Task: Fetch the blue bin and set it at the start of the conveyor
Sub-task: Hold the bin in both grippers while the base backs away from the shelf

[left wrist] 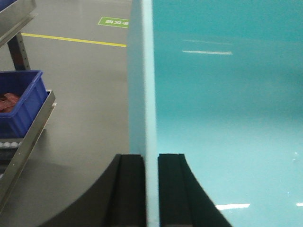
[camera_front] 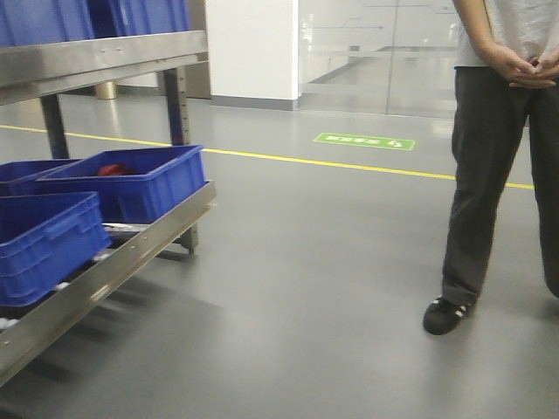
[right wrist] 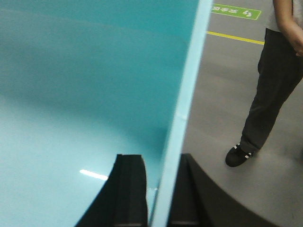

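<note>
The left gripper (left wrist: 151,189) is clamped narrowly on one wall of the bin (left wrist: 227,94), with a black finger against each face of the thin rim. The right gripper (right wrist: 158,189) pinches the opposite wall the same way. The bin hangs between them above the gray floor (camera_front: 314,288). Dark blue crates (camera_front: 131,183) sit on a steel rack (camera_front: 113,262) at left. A person (camera_front: 489,157) stands at right.

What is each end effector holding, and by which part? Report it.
Both hold the blue bin: the left end effector pinches its left wall, the right end effector its right wall.
</note>
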Motion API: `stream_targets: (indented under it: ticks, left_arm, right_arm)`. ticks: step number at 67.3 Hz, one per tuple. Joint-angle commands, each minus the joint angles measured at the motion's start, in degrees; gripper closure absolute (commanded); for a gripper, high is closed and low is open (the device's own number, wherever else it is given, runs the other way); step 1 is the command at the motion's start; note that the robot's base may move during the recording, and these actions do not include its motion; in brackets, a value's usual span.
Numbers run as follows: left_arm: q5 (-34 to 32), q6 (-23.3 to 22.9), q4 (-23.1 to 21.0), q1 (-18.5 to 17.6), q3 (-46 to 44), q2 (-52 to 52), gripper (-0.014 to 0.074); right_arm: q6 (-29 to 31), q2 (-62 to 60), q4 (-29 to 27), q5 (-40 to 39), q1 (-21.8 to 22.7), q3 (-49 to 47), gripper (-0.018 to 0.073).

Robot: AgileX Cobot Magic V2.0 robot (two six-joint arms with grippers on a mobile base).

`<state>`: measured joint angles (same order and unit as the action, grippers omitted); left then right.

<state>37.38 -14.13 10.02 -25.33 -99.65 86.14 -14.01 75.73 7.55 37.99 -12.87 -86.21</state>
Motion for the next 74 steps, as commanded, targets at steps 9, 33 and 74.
stream_targets:
  ticks: [9,33,74]
  left_arm:
    - [-3.8,-0.4,-5.8,-1.3,-0.6,-0.5,0.0708]
    - [-3.8,-0.4,-5.8,-1.3,-0.6,-0.5,0.0708]
    - [-3.8,-0.4,-5.8,-1.3,-0.6,-0.5,0.0708]
  right_arm:
    - [1.5,-0.4,-3.7,-6.8,-0.9,-0.6,0.0712]
    - [1.5,-0.4,-3.7,-6.8,-0.9,-0.6,0.0712]
    - [1.5,-0.4,-3.7,-6.8,-0.9,-0.6,0.0712]
